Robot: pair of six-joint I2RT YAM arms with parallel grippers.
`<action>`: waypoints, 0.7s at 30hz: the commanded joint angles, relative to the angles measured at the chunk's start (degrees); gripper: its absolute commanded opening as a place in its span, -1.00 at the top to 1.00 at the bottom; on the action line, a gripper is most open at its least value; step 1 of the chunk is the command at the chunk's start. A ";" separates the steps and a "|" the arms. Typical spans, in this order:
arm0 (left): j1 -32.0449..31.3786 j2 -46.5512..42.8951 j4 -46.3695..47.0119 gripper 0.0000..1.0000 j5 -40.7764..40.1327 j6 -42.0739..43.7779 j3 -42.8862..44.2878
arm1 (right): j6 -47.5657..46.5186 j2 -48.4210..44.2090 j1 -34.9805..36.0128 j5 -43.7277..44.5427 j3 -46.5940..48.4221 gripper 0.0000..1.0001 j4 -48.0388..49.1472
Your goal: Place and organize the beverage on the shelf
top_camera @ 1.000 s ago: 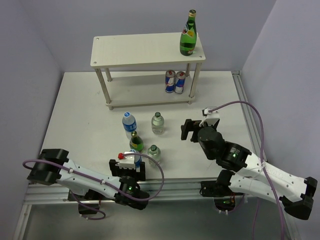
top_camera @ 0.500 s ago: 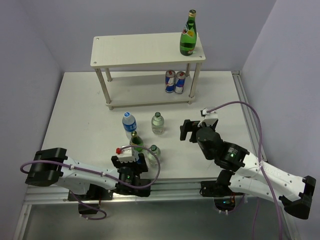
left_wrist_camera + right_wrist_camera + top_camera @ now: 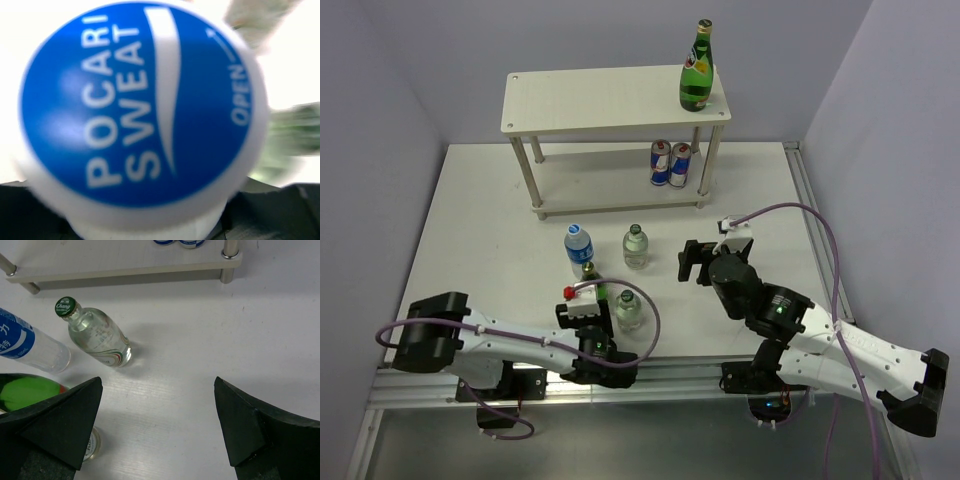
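The beige two-tier shelf (image 3: pixel 610 100) stands at the back, with a green bottle (image 3: pixel 697 70) on its top board and two cans (image 3: pixel 670 163) on the lower one. A blue-labelled water bottle (image 3: pixel 578 245), two clear Chang bottles (image 3: pixel 635 245) (image 3: pixel 628 310) and a green bottle (image 3: pixel 590 285) stand on the table. My left gripper (image 3: pixel 588 312) sits around a Pocari Sweat bottle whose blue cap (image 3: pixel 140 100) fills the left wrist view. Its dark fingers (image 3: pixel 30 210) lie against the neck on both sides. My right gripper (image 3: pixel 692 262) (image 3: pixel 157 425) hangs open over bare table.
In the right wrist view the nearer Chang bottle (image 3: pixel 97 337) is ahead and left. The water bottle (image 3: pixel 25 342) and green bottle (image 3: pixel 25 390) are at the left edge. The shelf's lower board (image 3: pixel 125 260) lies beyond. A metal rail (image 3: pixel 650 375) runs along the table's near edge.
My left arm has moved slightly forward around the Pocari Sweat bottle, and its jaws have closed in from wide open. The right gripper drifted slightly left and stays open.
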 commanded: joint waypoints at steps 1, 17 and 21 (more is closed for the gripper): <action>-1.07 -4.41 -9.71 0.99 -7.34 1.82 12.49 | -0.44 -0.33 0.33 1.29 1.37 -1.00 1.48; 15.61 -24.91 59.98 0.99 -2.70 101.94 25.85 | -0.79 -1.65 0.33 1.03 3.22 -1.00 2.45; 24.67 -20.17 59.54 0.99 5.01 109.23 39.01 | -0.35 -2.53 0.24 -0.20 2.52 -1.00 2.89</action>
